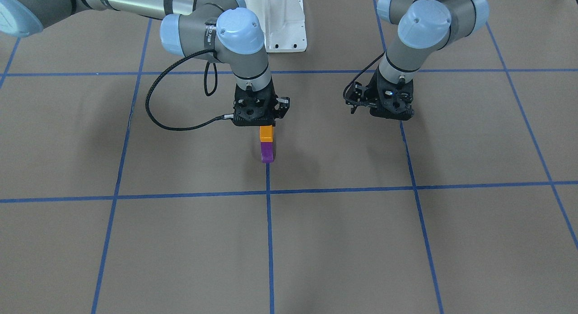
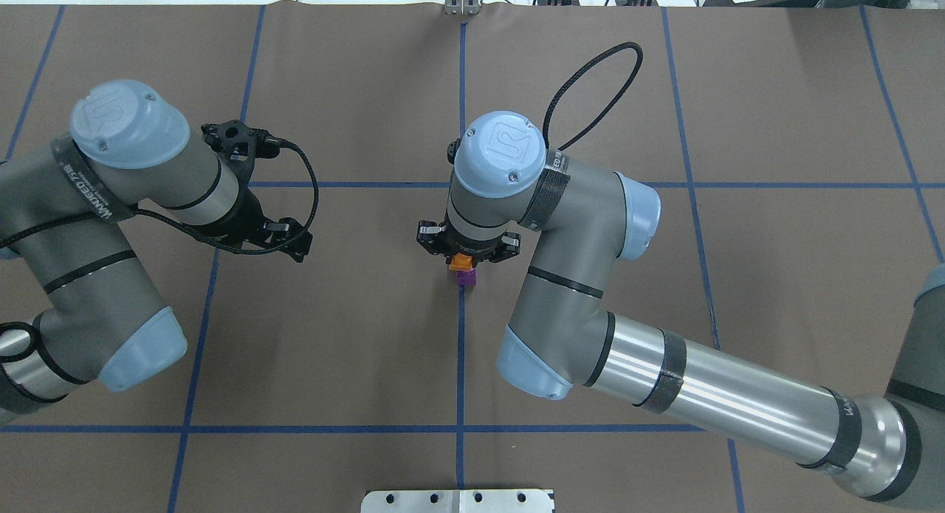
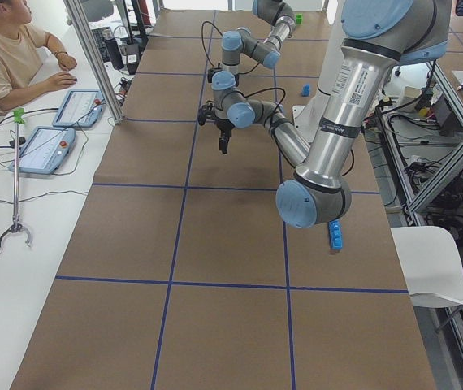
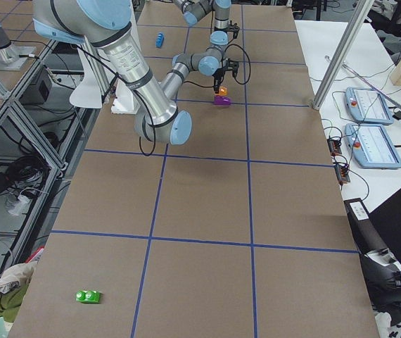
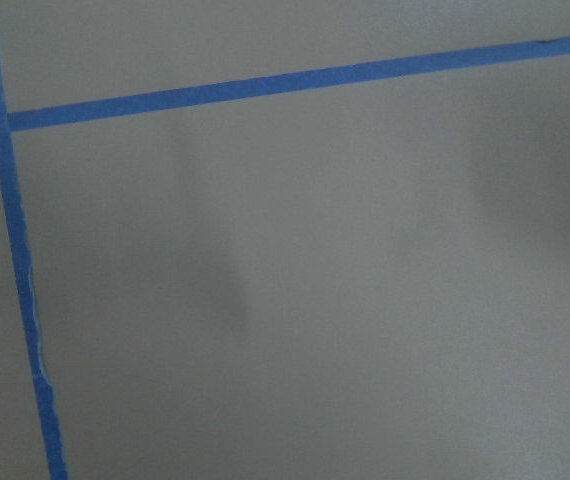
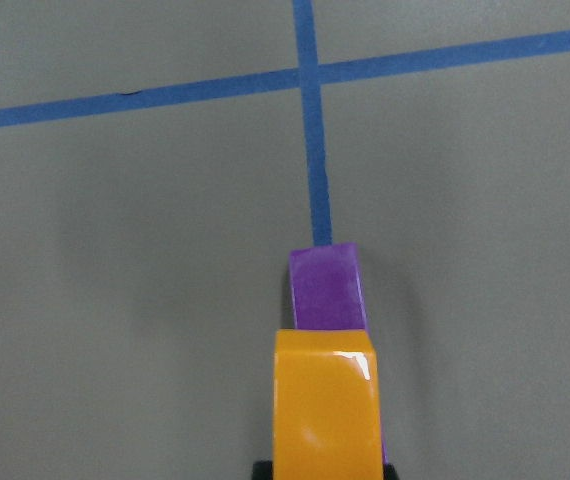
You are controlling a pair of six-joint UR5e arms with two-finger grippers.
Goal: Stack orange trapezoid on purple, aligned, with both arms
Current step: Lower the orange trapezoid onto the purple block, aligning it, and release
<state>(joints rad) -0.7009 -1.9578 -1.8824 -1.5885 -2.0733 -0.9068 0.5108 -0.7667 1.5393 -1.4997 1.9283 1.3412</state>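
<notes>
Right hand [image 1: 266,125] grips the glossy orange block [image 1: 266,134], directly atop the purple block [image 1: 267,152] on the counter [image 1: 180,241]. The left hand [image 1: 388,113] is open and empty above the counter.

Glossy plastic — orange trapezoid [image 6: 325,405], purple [image 6: 325,285]; matt, paper-like table cover [image 6: 115,300].

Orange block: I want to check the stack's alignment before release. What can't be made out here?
Purple block's stud: right wrist view, covered by the orange block.
Orange block's top: overhead view, under the right hand; side views, too small.
Left hand's fingers: left wrist view, out of frame.
</notes>
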